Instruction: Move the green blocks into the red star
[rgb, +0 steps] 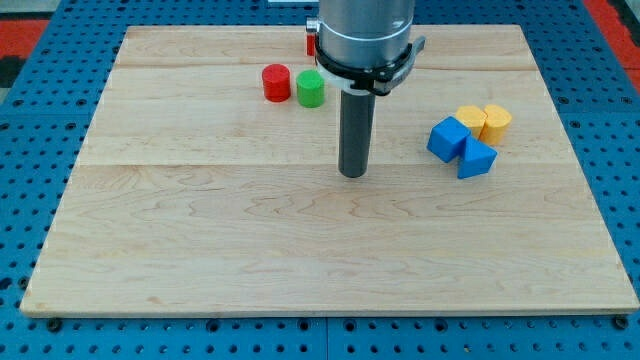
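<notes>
1. A pale wooden desk (200, 260) fills most of the view, sitting on a blue pegboard surface (30, 120) dotted with holes.
2. The arm's metal housing (365, 35) comes down from the view's top centre and ends in a dark rod; my tip (352, 174) rests on the desk near the middle of the board, touching no block.
3. The arm carries no fingers, only the rod, so nothing is clamped or held.
4. A green cylinder (310, 88) stands upright toward the view's top, above and to the left of my tip and well apart from it.
5. A red cylinder (276, 82) stands just to the green cylinder's left, the two close together or touching; which cannot be told.
6. A sliver of another red block (311, 43) shows at the housing's left edge near the view's top; its shape is hidden behind the arm.
7. On the view's right, a cluster of four blocks sits well apart from my tip: a blue cube (448, 138), a blue triangular block (476, 159), and two yellow blocks (484, 120) behind them, all pressed together.
8. No container appears on the desk; every block lies directly on the wood.
</notes>
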